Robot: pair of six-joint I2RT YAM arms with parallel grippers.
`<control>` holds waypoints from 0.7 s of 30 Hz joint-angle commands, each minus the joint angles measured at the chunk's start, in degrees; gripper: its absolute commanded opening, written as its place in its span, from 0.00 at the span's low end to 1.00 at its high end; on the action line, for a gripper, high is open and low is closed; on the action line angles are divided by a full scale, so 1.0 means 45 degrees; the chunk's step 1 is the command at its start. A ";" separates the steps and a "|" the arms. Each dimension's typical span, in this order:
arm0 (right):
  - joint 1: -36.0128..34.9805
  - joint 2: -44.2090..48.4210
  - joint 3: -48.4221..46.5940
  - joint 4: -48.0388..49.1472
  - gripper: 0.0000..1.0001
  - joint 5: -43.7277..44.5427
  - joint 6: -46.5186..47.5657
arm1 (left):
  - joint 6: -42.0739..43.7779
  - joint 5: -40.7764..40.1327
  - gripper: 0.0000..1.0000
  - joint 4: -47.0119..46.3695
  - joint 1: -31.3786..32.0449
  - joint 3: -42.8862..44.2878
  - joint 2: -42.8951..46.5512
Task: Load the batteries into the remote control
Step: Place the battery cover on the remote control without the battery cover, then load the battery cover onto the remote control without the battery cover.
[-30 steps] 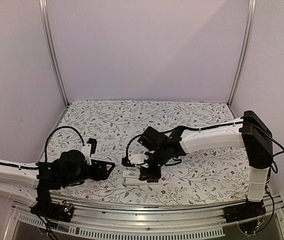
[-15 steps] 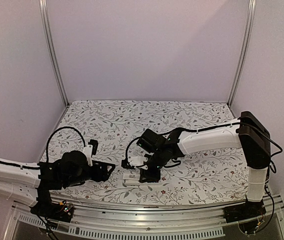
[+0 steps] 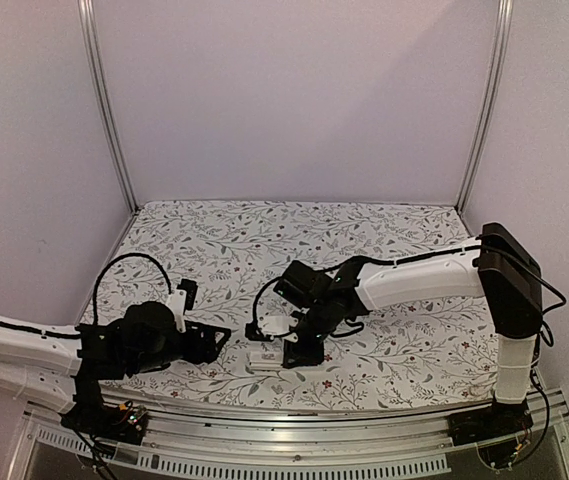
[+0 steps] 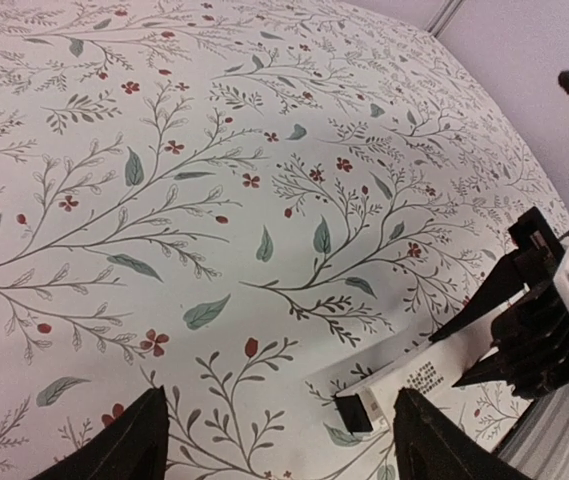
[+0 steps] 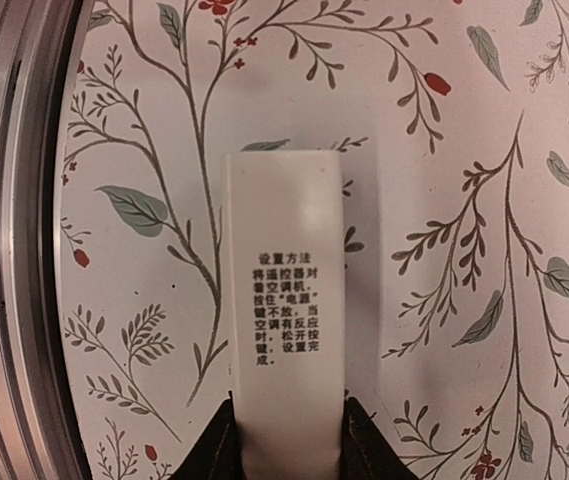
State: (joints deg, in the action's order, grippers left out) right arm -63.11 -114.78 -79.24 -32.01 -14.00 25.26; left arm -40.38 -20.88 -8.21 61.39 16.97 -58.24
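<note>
Near edge: a metal rail (image 5: 9,250) runs along the table front. The remote control (image 5: 286,300) lies just beyond it, parallel to it.

Right claw (image 5: 289,448): my two dark fingertips (image 5: 226,445) stand against the two long sides of the remote control at one end of the bar. I record this claw as opening at the remote control, with a narrow gap. The bar lies flat on the floral tablecloth (image 5: 464,150) with its printed label facing up.

Left claw (image 4: 279,450): released. The fingers (image 4: 114,450) are spread wide over bare cloth with nothing between them. This claw points toward the remote control's dark end and stands near it, not touching. In the overhead view it sits to the left of the bar, with my right claw on the bar's other end.

Farther out: the patterned cloth runs on to the plain back wall (image 3: 294,100). A metal upright (image 3: 104,110) stands at each rear corner.
</note>
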 commanded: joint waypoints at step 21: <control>-0.0116 -0.0306 -0.0678 -0.0309 0.40 0.0027 0.0285 | 0.0358 -0.0111 0.77 -0.0171 0.0112 -0.0158 0.0057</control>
State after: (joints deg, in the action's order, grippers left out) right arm -63.16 -115.59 -81.10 -32.62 -12.64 25.93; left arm -39.83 -21.26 -8.23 61.39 16.97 -58.22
